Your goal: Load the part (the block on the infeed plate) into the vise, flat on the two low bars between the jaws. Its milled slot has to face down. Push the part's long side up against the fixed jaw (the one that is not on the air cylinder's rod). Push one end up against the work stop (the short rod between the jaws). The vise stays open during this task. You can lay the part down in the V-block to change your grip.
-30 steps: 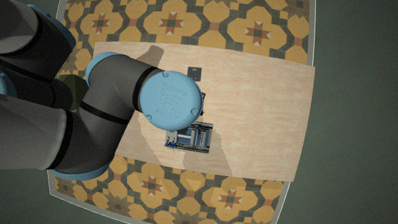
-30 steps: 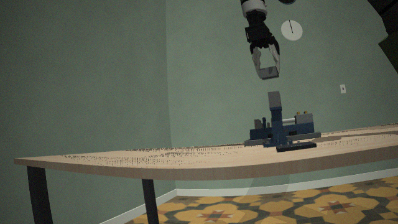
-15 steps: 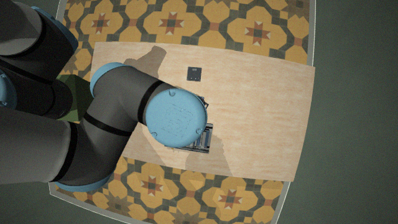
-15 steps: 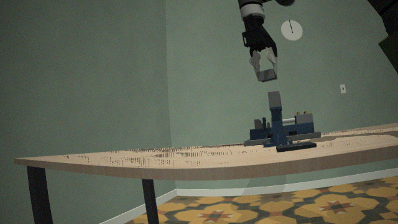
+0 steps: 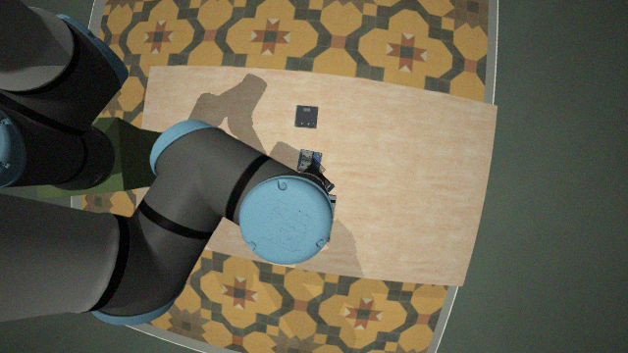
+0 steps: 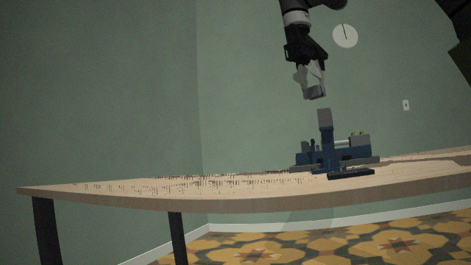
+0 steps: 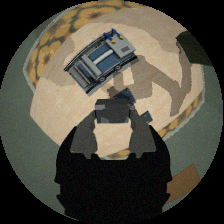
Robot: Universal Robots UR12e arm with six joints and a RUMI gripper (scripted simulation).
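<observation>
My gripper hangs high above the table and is shut on the part, a small grey block. In the wrist view the part sits between the two fingertips and hides much of what lies below. The slot's facing cannot be told. The vise, blue with grey jaws and an air cylinder, stands on the table well below; it also shows in the wrist view, open, up and left of the part. In the overhead view my wrist hides the vise.
The blue V-block stand with a grey top rises right under the gripper, also in the overhead view. The dark infeed plate lies flat on the wooden table, in front of the vise in the side view.
</observation>
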